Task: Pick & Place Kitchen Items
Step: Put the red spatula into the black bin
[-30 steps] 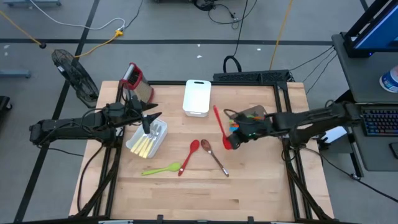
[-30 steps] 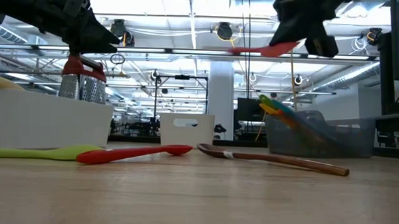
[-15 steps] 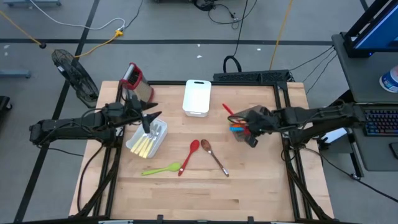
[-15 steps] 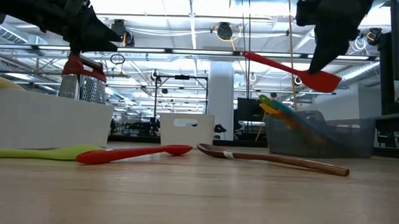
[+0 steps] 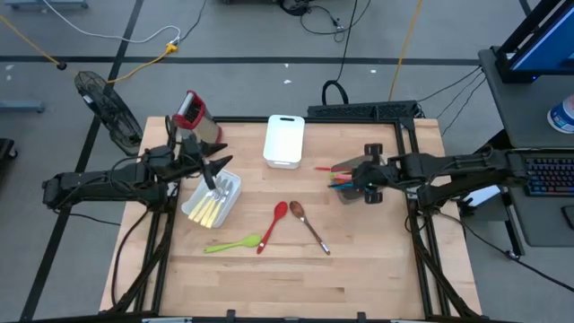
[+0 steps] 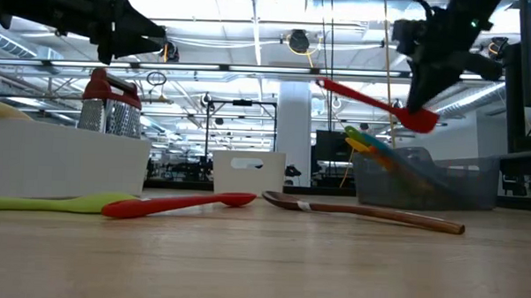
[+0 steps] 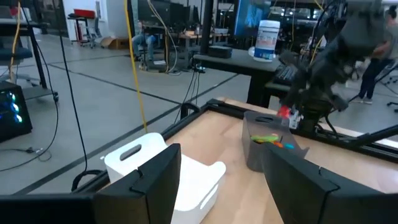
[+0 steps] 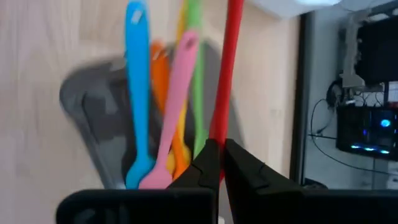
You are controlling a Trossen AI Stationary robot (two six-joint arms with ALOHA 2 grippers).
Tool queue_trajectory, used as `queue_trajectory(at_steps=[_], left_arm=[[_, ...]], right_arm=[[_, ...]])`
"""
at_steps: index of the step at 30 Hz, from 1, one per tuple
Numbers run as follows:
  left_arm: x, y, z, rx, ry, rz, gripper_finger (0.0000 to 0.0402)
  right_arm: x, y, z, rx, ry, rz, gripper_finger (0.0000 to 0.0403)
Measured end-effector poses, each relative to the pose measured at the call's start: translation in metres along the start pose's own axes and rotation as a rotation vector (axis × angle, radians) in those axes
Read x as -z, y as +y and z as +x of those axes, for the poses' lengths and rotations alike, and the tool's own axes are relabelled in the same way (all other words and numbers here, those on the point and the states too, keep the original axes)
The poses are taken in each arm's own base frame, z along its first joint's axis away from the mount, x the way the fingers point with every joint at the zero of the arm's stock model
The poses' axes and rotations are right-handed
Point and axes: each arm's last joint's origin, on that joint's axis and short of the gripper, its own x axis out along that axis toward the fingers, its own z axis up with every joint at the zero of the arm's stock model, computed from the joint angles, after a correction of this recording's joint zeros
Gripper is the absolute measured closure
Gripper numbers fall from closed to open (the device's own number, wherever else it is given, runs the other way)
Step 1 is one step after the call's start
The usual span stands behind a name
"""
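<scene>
Red spatula (image 6: pixel 373 103): your right gripper (image 8: pixel 216 163) holds it pinched between closed fingers, in the air above the grey bin (image 5: pixel 352 177), where blue, pink, orange and green utensils (image 8: pixel 163 106) stand directly below the fingers. Your left gripper (image 7: pixel 217 186) hangs with fingers partly open, empty, over the white bin (image 5: pixel 212 201) of cutlery.

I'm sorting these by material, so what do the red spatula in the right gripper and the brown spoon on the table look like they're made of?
Red spatula: probably silicone or plastic, with an even matte red colour. Brown spoon: probably wood, warm brown with a slight sheen; it could be brown plastic.
</scene>
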Motion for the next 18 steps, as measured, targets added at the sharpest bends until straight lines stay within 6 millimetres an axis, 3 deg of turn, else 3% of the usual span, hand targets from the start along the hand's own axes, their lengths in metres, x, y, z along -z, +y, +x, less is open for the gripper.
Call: queue_trajectory(at_steps=[9, 18], left_arm=[[0.000, 0.000, 0.000, 0.001, -0.001, -0.038, 0.0174], [0.000, 0.000, 0.000, 0.001, -0.001, -0.210, 0.0174]], right_arm=[[0.020, 0.020, 0.034, 0.053, 0.048, -0.172, 0.0403], [0.039, 0.027, 0.039, 0.067, -0.065, -0.150, 0.0403]])
